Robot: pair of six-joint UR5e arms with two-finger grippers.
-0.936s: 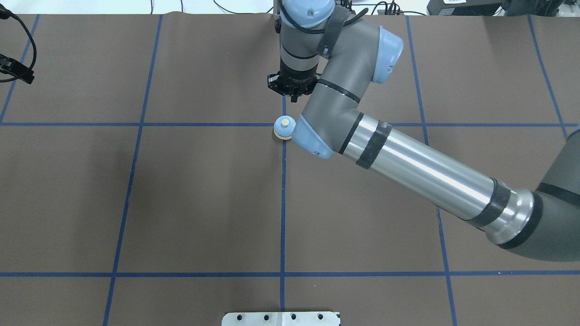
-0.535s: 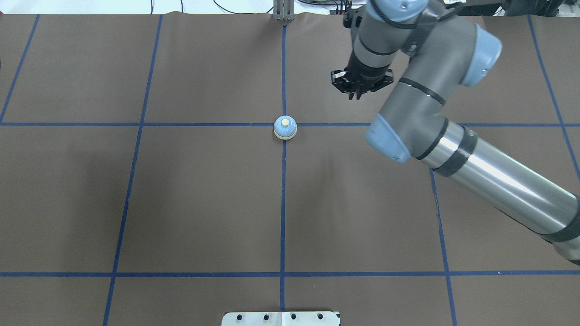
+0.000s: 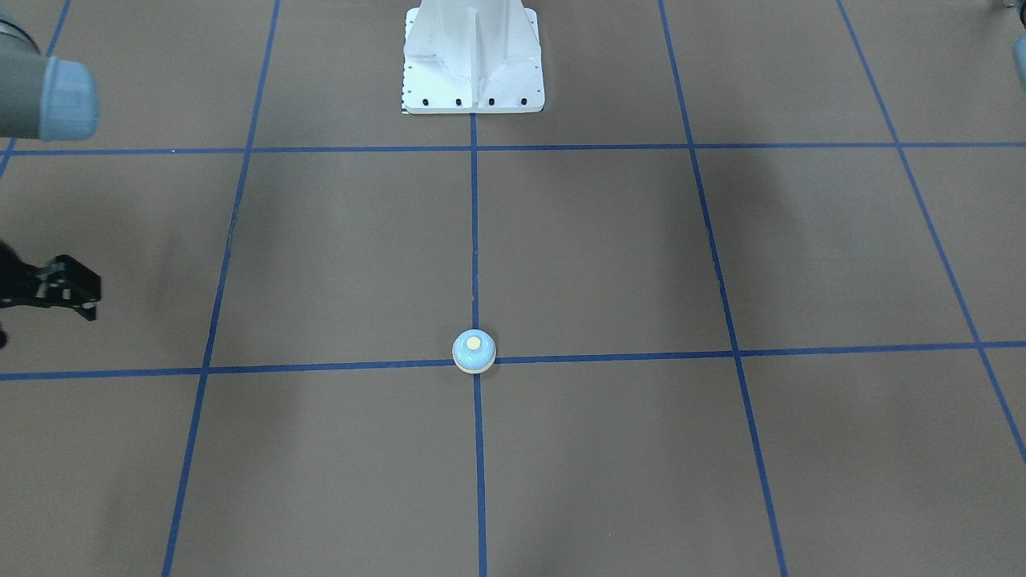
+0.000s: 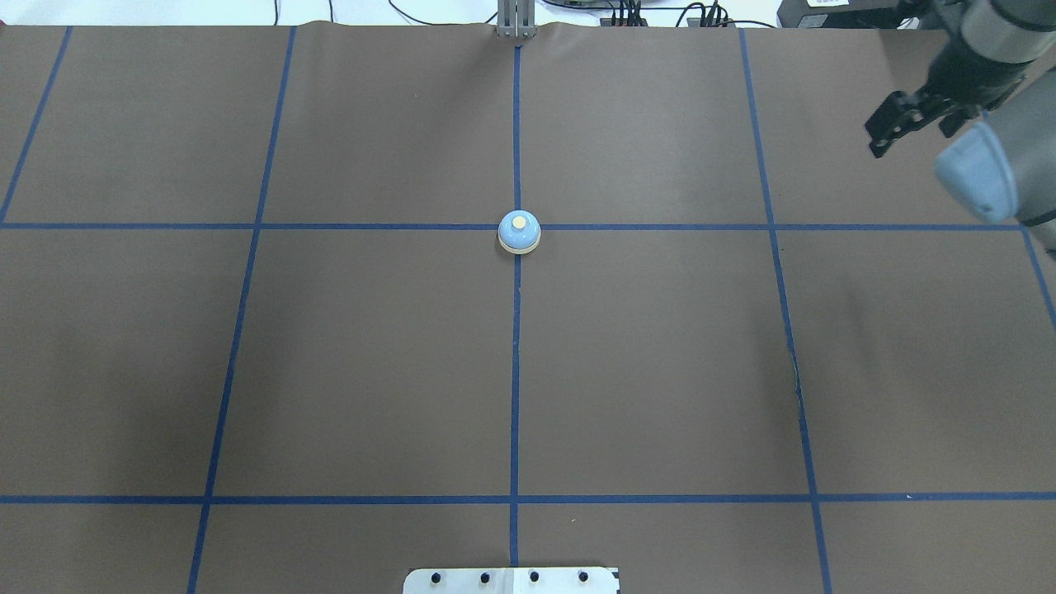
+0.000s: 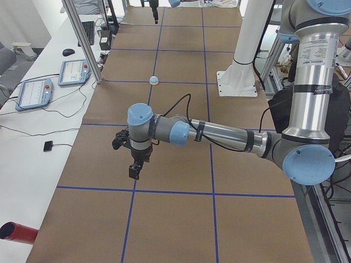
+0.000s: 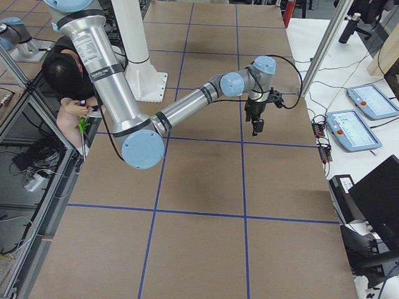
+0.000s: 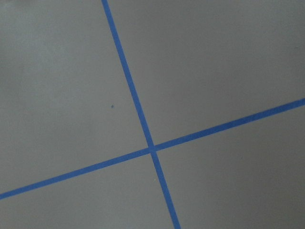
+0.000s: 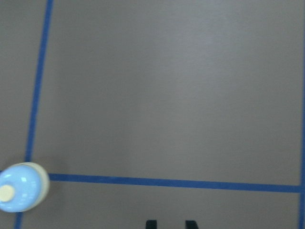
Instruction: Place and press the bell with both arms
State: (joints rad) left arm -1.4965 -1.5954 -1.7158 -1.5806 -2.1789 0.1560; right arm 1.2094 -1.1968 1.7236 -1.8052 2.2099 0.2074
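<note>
The light-blue bell (image 4: pixel 519 232) with its cream button stands upright on the centre crossing of the blue tape lines, with nothing touching it. It also shows in the front view (image 3: pixel 474 351), the left side view (image 5: pixel 154 80) and the right wrist view (image 8: pixel 19 187). My right gripper (image 4: pixel 879 145) hangs far to the bell's right, empty, at the view's edge (image 3: pixel 86 308). Its two fingertips stand apart in its wrist view (image 8: pixel 170 224). My left gripper (image 5: pixel 134 172) shows only in the left side view, far from the bell, and it is open.
The white pedestal (image 3: pixel 473 56) stands on the robot's side of the brown mat. A metal post (image 4: pixel 516 21) stands at the far edge. Teach pendants (image 5: pixel 74 71) lie on the white side bench. A person (image 6: pixel 68 81) sits behind the pedestal.
My right arm has swung away from beside the bell to the table's far right. The bell has stayed put. The left gripper has left the overhead view's left edge.
</note>
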